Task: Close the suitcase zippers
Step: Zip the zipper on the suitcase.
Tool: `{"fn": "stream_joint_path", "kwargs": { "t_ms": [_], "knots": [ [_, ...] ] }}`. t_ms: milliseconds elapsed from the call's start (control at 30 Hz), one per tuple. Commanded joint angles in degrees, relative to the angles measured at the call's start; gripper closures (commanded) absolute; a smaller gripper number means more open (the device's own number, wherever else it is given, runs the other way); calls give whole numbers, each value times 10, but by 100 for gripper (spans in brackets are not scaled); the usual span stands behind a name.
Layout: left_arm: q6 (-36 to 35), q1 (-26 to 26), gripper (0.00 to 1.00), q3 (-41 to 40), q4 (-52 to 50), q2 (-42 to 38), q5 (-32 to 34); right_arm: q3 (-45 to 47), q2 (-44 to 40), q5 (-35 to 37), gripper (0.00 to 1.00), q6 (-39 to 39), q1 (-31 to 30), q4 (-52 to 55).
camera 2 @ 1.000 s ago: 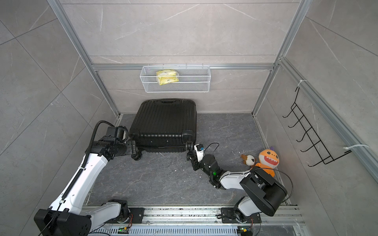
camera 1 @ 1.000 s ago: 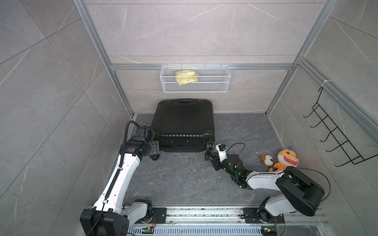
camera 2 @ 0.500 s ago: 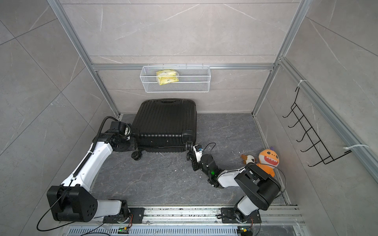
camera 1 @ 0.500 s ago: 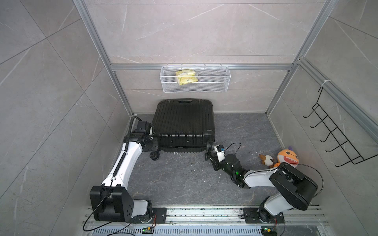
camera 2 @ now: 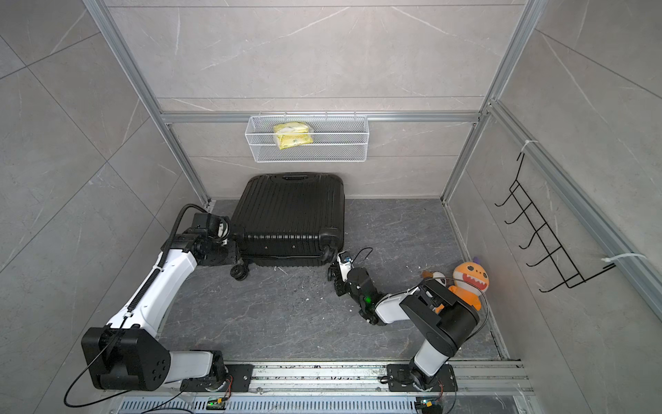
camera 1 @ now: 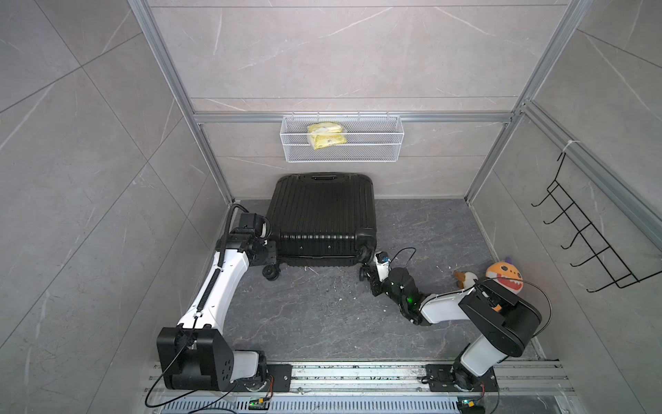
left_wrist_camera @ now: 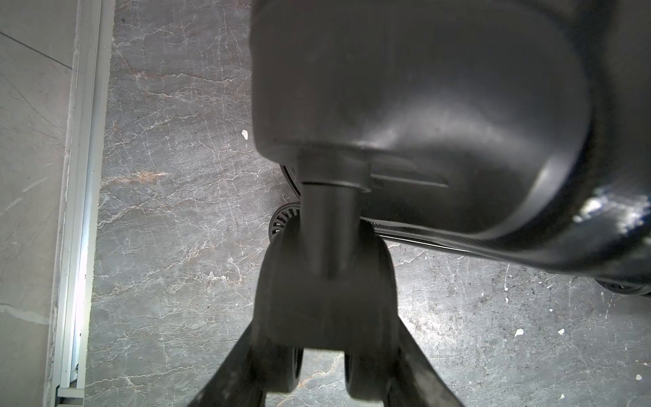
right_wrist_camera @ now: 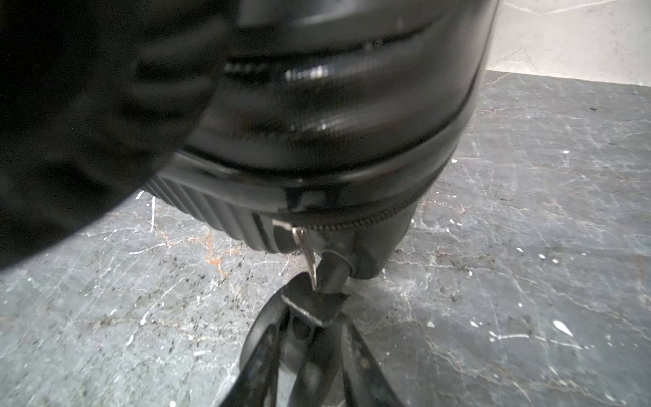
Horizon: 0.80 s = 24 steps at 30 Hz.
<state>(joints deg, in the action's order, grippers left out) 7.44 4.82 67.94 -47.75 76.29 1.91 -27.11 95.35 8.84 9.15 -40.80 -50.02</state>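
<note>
– Suitcase point(camera 1: 322, 211) lies flat on the floor point(camera 1: 322, 322), shells together. Its far edge is at the back wall point(camera 1: 358, 71), under the wire basket point(camera 1: 392, 150), and its wheels face the base rail point(camera 1: 358, 372). We log the basket's load: one yellow packet point(camera 1: 325, 135). What the suitcase holds we cannot see.

– Noted. Left end effector point(left_wrist_camera: 326, 338): in the left wrist view its fingers point(left_wrist_camera: 229, 373) press on both sides of the near-left caster point(left_wrist_camera: 327, 239), clasping it.

– Right end effector point(right_wrist_camera: 313, 320): its fingers point(right_wrist_camera: 370, 377) flank the near-right caster point(right_wrist_camera: 334, 271). Whether they pinch it we cannot tell.

– Only the right wrist view gives us the zippers point(right_wrist_camera: 355, 221). The track rounds the corner, and a silver pull point(right_wrist_camera: 305, 246) hangs beside the caster stem. In both top views the pull is too small to find.

– Only the top views give us the surroundings. An orange plush toy point(camera 1: 503, 277) sits on the floor by the right wall point(camera 1: 609, 143), just behind the right arm point(camera 1: 444, 308). A black hook rack point(camera 1: 587, 247) hangs on that wall.

– Room: we mark open floor in front of the suitcase, between the two arms, and more to its right as far as the wall. Its left side is tight: the left end effector sits between the shell and the aluminium rail point(left_wrist_camera: 75, 211) at the wall's foot.
</note>
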Motion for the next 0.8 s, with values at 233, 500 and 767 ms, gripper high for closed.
{"fn": "stream_joint_path", "kwargs": {
  "t_ms": [233,500,767],
  "knots": [
    [-4,6,85,-8,10,-26,-56,1,26,-25,70,24,0,-151],
    [-4,5,85,-9,10,-27,-59,-23,43,-8,68,24,2,-112],
    [-3,2,86,-8,8,-25,-60,-45,66,-15,68,18,3,-85]
  ]
}}
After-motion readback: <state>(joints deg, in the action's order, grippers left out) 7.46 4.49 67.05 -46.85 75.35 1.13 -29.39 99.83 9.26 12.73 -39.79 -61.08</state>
